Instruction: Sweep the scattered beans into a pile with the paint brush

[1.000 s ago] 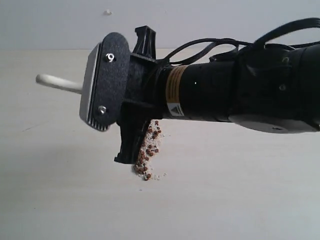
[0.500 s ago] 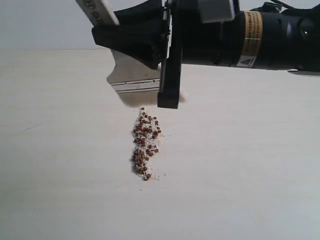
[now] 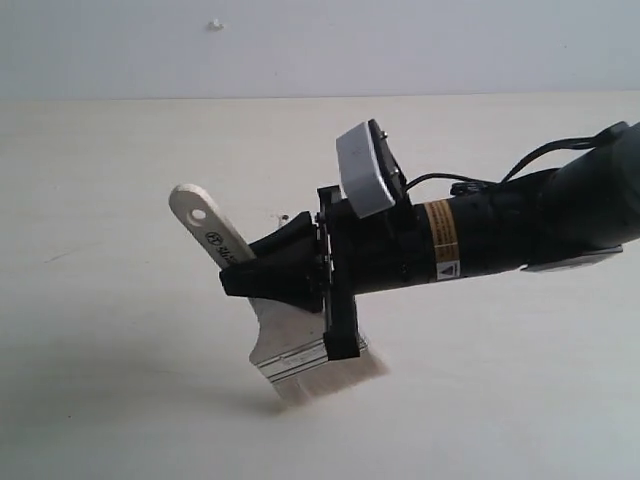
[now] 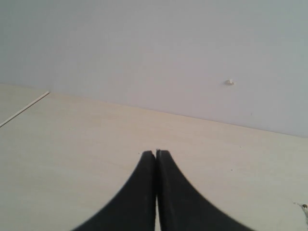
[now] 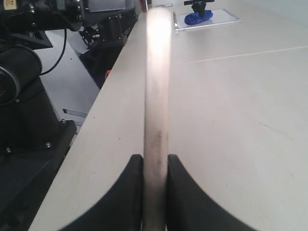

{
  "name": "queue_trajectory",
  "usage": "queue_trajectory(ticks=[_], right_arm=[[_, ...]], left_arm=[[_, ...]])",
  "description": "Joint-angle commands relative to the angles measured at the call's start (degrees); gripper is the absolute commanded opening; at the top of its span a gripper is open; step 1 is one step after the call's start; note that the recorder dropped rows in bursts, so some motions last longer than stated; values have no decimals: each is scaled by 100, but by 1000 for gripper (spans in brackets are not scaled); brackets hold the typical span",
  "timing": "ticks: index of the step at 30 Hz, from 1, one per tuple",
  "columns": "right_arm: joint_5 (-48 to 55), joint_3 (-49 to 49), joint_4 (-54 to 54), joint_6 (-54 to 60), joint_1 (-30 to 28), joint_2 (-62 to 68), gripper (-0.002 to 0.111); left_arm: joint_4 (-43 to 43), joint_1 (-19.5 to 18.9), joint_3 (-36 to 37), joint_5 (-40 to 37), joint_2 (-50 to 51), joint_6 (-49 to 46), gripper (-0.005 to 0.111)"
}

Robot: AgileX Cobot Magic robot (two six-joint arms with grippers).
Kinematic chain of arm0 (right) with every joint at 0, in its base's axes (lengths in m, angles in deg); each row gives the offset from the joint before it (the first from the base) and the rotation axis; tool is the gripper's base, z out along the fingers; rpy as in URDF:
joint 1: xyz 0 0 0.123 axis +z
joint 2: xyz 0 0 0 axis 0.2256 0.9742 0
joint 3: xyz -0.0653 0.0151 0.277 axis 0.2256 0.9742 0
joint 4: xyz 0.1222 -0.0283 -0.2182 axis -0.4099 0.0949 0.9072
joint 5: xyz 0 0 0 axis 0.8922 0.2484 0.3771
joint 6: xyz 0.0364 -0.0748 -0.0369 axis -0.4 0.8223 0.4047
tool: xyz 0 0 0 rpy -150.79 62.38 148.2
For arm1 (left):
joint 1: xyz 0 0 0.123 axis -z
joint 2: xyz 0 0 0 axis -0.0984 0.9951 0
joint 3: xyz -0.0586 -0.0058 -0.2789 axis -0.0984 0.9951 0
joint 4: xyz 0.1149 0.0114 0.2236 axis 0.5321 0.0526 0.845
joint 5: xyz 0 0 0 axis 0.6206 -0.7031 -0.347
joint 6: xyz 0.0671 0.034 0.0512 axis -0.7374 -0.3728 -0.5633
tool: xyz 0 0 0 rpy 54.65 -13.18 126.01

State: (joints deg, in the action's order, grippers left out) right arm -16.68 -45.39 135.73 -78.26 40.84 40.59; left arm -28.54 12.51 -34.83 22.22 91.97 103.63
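Note:
My right gripper (image 3: 262,276) is shut on the paint brush's pale wooden handle (image 5: 157,82), reaching in from the right. The handle end with its hole (image 3: 199,219) points up and to the left. The silver ferrule (image 3: 285,348) and whitish bristles (image 3: 338,376) hang low over the table; whether they touch it I cannot tell. The beans and the pile are hidden behind the brush and gripper. My left gripper (image 4: 155,154) is shut on nothing above bare table, and it does not show in the exterior view.
The pale table (image 3: 120,330) stretches to a grey wall (image 3: 300,40). In the right wrist view the table's edge (image 5: 103,96) drops off to dark robot hardware (image 5: 29,72). A blue object on a clear tray (image 5: 199,17) sits far along the table.
The right arm has swung the brush down from above the far end of the bean heap to low over the table. Brush and gripper now cover the heap that showed before.

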Motion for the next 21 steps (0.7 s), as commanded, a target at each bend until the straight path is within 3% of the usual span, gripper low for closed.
queue_trajectory(ticks=[1,21], right_arm=[[-81,11,-456,415,312,330,0],[-81,-10,-2616,1201,448,980,0]], left_arm=[[-34,24,26,14,-17,16,0],[-34,24,26,14,-17,16,0]])
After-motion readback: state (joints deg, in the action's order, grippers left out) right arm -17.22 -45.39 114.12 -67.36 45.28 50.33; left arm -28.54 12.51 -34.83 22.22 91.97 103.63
